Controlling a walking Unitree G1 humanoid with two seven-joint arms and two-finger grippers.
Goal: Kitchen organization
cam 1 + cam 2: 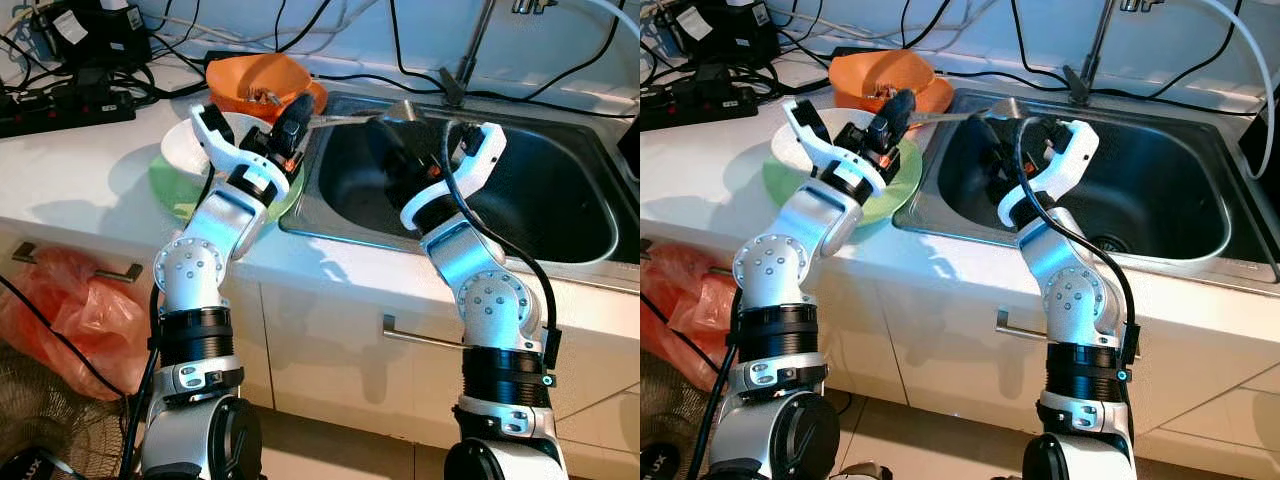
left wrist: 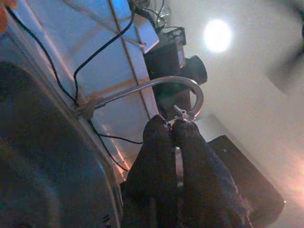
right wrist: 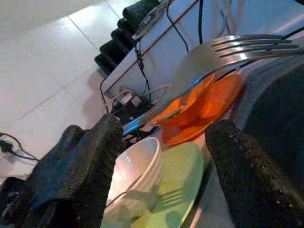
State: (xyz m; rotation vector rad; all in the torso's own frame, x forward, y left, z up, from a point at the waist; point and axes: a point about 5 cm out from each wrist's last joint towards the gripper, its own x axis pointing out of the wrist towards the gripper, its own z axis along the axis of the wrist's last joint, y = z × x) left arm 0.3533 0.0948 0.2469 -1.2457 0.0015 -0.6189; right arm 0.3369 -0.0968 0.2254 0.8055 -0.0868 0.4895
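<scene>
A metal fork (image 1: 350, 119) is held level over the sink's left rim, with its tines (image 3: 247, 43) pointing out over the basin. My left gripper (image 1: 295, 115) is shut on the handle, above the white bowl (image 1: 200, 145) and green plate (image 1: 175, 190). In the left wrist view its fingers (image 2: 159, 142) press together on the thin handle. My right gripper (image 1: 392, 145) hangs open above the sink (image 1: 560, 200), just below the fork's head and not touching it. Behind the fork stands an orange bowl (image 3: 209, 102).
The faucet (image 1: 475, 45) rises at the back of the sink. A power strip (image 1: 60, 110) and several black cables lie on the counter at the back left. A red plastic bag (image 1: 60, 300) hangs by a cabinet handle below the counter.
</scene>
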